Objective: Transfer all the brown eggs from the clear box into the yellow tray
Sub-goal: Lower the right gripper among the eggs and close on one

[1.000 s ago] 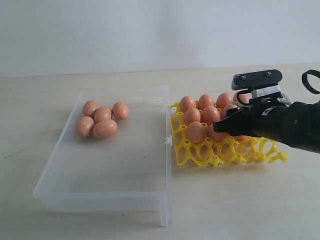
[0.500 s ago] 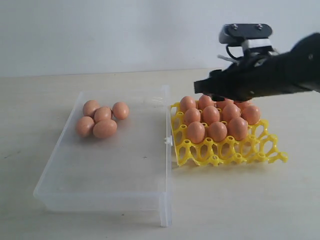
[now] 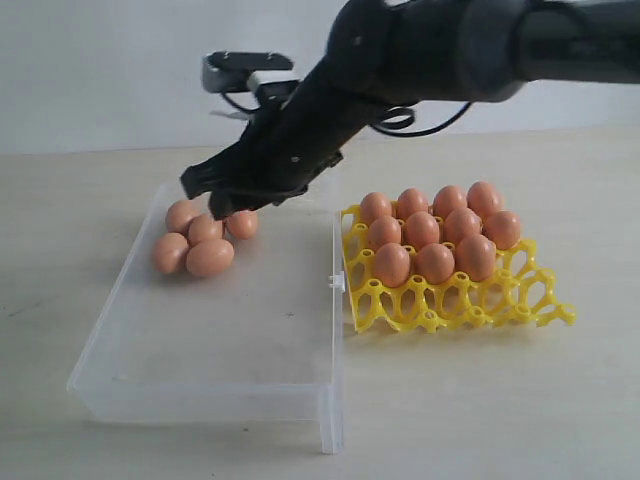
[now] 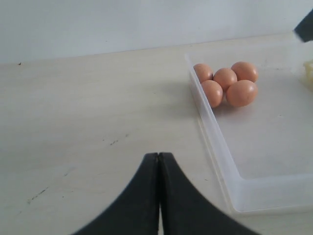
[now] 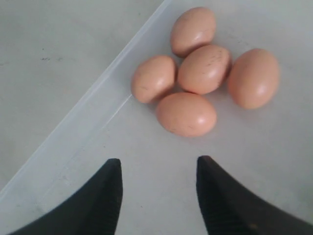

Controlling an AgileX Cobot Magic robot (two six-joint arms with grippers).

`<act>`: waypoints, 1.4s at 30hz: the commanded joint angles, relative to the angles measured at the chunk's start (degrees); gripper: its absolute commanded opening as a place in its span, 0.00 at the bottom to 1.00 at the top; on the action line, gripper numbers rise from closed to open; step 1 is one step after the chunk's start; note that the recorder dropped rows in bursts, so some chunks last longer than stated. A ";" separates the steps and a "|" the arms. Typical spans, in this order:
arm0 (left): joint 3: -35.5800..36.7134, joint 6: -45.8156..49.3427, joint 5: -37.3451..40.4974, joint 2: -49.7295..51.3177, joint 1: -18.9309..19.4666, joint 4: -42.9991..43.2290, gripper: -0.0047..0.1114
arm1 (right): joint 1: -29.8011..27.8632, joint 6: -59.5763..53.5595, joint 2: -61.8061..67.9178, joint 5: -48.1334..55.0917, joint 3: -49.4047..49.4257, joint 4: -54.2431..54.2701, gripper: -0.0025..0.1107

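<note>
Five brown eggs (image 3: 209, 258) lie bunched in the far left corner of the clear box (image 3: 250, 330). The yellow tray (image 3: 460, 305) stands right of the box and holds several more eggs (image 3: 435, 262) in its rear cups. My right gripper (image 3: 203, 196) reaches across and hovers open just above the bunch, holding nothing. In the right wrist view its gripper (image 5: 159, 164) points at the eggs (image 5: 186, 113), with the box wall (image 5: 73, 142) beside them. My left gripper (image 4: 159, 155) is shut and empty over bare table, outside the box wall (image 4: 215, 137), eggs (image 4: 241, 93) beyond.
The box's white clasp (image 3: 337, 282) sits on the long edge facing the tray. The front row of tray cups (image 3: 470, 312) holds nothing. The right arm (image 3: 430, 50) spans above the box's far edge. The left arm does not show in the exterior view.
My right arm rose from the yellow tray and swung left across the scene until it hung over the eggs in the box. The eggs in the box have not moved.
</note>
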 commanded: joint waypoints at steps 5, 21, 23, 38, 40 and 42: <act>-0.23 -0.09 -0.56 -0.32 0.06 -0.06 0.04 | 0.97 12.46 18.25 5.98 -21.35 -0.48 0.53; -0.23 -0.09 -0.56 -0.32 0.06 -0.06 0.04 | -1.08 20.37 20.73 11.29 -23.26 4.26 0.53; -0.23 -0.09 -0.56 -0.32 0.06 -0.06 0.04 | -1.19 20.37 20.73 12.64 -23.26 4.63 0.53; -0.23 -0.09 -0.56 -0.32 0.06 -0.06 0.04 | -1.78 20.95 24.06 9.13 -23.26 6.42 0.53; -0.23 -0.09 -0.56 -0.32 0.06 -0.06 0.04 | -1.78 21.06 24.16 7.05 -23.26 7.08 0.53; -0.23 -0.09 -0.56 -0.32 0.06 -0.06 0.04 | -1.78 21.34 24.16 5.23 -23.26 8.01 0.53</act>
